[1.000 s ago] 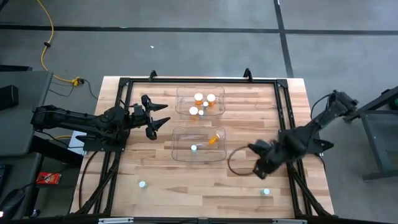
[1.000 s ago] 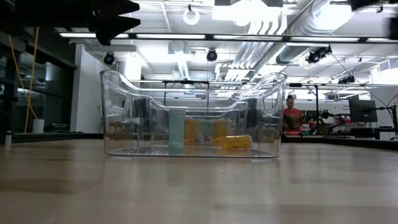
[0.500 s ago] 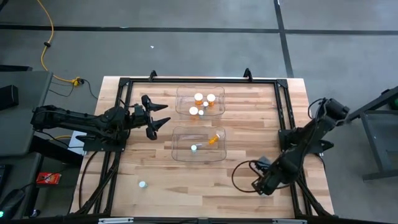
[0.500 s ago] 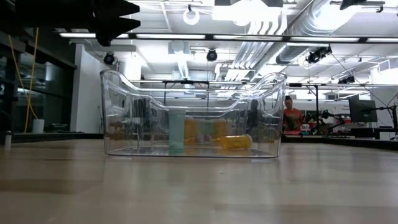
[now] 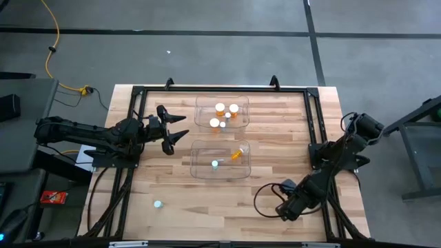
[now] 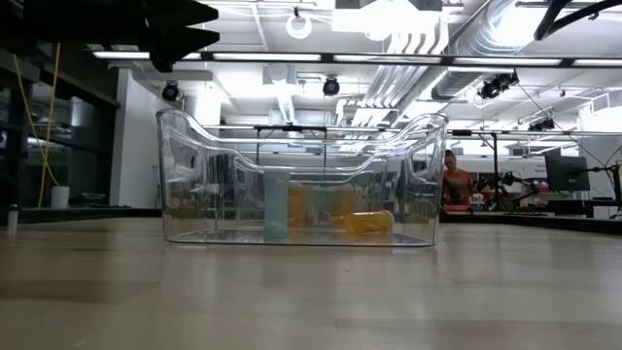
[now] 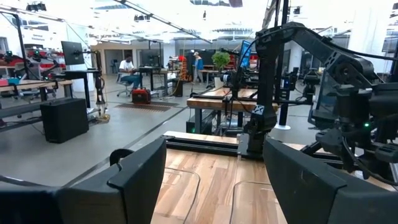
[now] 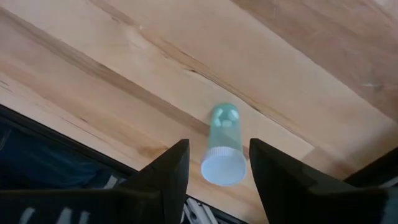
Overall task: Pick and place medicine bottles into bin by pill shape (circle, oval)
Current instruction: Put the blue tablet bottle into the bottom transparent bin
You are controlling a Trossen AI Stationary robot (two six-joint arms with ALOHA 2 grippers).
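Note:
My right gripper (image 5: 284,211) is open, low over the table's near right corner. In the right wrist view its two fingers (image 8: 217,148) stand on either side of a pale teal bottle (image 8: 222,134), whose white cap (image 8: 222,168) faces the gripper. That bottle is hidden under the gripper in the high view. My left gripper (image 5: 178,131) is open and empty, held above the table left of the bins, and also shows in the low view (image 6: 190,24). The near clear bin (image 5: 220,172) holds an upright teal bottle (image 6: 277,204) and a lying orange bottle (image 6: 369,222).
The far clear bin (image 5: 222,124) holds several bottles, orange and whitish. One more small bottle (image 5: 158,204) stands on the table near its near left corner. A black frame (image 5: 317,138) runs around the table. A cable (image 5: 265,200) loops beside my right gripper.
My right gripper has gone toward the table's near edge and down over the teal bottle at the near right, which it now covers in the high view. My left gripper has kept still.

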